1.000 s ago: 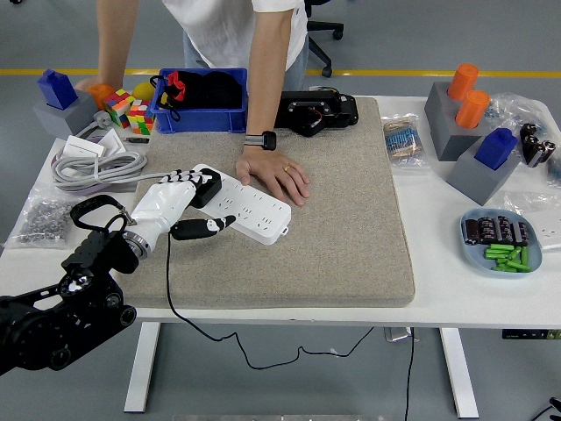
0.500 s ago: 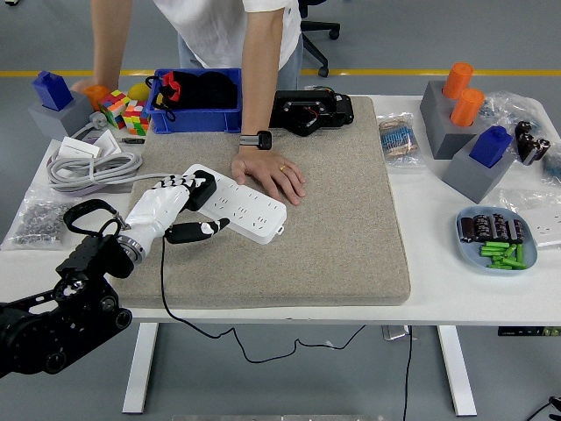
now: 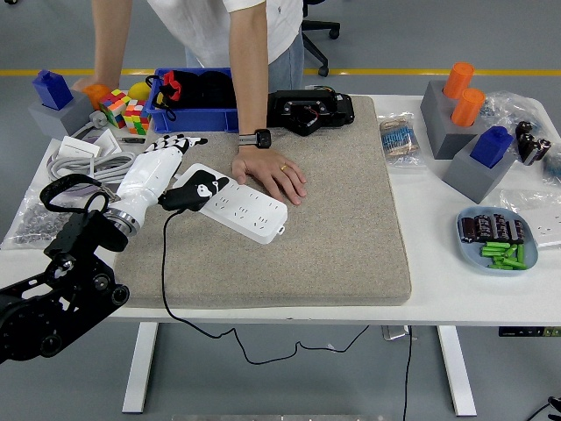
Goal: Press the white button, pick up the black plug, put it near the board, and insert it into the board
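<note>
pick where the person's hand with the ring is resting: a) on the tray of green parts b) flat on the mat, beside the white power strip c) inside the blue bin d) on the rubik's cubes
b: the person's hand lies palm down on the beige mat, right at the far edge of the white power strip, while the robot's left hand works at the strip's other end.

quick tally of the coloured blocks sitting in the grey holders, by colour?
Orange cylinders: 2, one behind, one in front, sharing a grey holder
Blue blocks: 2, one far left, one at right, each in its own holder
Total: 4
</note>
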### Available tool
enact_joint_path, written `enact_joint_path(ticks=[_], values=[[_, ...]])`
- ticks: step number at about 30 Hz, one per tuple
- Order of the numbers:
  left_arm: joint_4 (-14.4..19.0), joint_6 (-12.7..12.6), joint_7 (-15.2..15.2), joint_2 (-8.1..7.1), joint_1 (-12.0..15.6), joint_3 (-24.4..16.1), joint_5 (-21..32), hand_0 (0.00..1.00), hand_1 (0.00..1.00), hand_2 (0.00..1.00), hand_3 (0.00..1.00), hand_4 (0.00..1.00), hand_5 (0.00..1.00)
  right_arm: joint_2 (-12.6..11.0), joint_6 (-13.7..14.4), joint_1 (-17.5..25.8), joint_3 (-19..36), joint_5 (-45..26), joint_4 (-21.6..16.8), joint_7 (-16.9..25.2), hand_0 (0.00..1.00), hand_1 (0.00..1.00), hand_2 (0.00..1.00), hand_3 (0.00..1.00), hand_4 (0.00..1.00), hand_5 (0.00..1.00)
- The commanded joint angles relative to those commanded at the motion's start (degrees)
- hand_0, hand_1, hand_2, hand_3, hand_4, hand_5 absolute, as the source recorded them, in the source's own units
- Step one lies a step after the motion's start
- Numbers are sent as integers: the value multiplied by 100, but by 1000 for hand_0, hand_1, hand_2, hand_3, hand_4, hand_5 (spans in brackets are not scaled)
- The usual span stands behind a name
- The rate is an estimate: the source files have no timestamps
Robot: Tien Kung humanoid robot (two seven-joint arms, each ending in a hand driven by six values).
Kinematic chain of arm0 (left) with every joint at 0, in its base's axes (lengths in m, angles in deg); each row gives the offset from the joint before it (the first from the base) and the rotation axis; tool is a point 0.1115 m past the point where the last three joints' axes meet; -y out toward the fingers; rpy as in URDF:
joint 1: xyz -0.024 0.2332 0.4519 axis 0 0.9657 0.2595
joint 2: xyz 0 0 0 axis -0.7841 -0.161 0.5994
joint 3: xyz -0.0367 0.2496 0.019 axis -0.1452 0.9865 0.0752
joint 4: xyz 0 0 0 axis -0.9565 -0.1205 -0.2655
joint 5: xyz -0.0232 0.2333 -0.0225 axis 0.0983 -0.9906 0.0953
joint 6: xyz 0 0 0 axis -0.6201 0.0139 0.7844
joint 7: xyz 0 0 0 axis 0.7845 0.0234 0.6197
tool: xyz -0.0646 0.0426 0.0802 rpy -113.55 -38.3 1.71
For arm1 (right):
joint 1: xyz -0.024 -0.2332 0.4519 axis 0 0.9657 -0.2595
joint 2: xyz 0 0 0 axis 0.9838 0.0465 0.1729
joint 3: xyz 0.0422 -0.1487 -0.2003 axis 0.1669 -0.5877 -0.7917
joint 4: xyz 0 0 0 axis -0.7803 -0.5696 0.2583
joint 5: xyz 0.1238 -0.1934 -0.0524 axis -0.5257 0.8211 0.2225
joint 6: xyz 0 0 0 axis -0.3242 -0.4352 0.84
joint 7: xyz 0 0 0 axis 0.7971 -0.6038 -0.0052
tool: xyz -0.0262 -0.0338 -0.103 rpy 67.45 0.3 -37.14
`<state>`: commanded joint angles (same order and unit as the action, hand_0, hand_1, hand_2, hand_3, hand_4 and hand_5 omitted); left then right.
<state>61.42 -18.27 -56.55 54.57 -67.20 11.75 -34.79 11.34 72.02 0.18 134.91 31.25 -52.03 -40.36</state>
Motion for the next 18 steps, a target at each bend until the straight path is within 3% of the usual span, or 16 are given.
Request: enact_joint_path(ticks=[9,15,18], values=[[-103,-16,26,62,197,-847,-36,998,994,956,915,844,757,9,-3,8,4,5,0,-4,621,592,580,578,637,365],[-230,14,105,189,372,-1584,-130,998,993,957,914,847,758,8,-3,7,-8,2,0,-7,621,592,580,577,637,366],[-254,24,130,227,409,-1731,-163,998,993,957,914,847,758,9,-1,3,-3,-3,0,-6,621,592,580,577,637,366]])
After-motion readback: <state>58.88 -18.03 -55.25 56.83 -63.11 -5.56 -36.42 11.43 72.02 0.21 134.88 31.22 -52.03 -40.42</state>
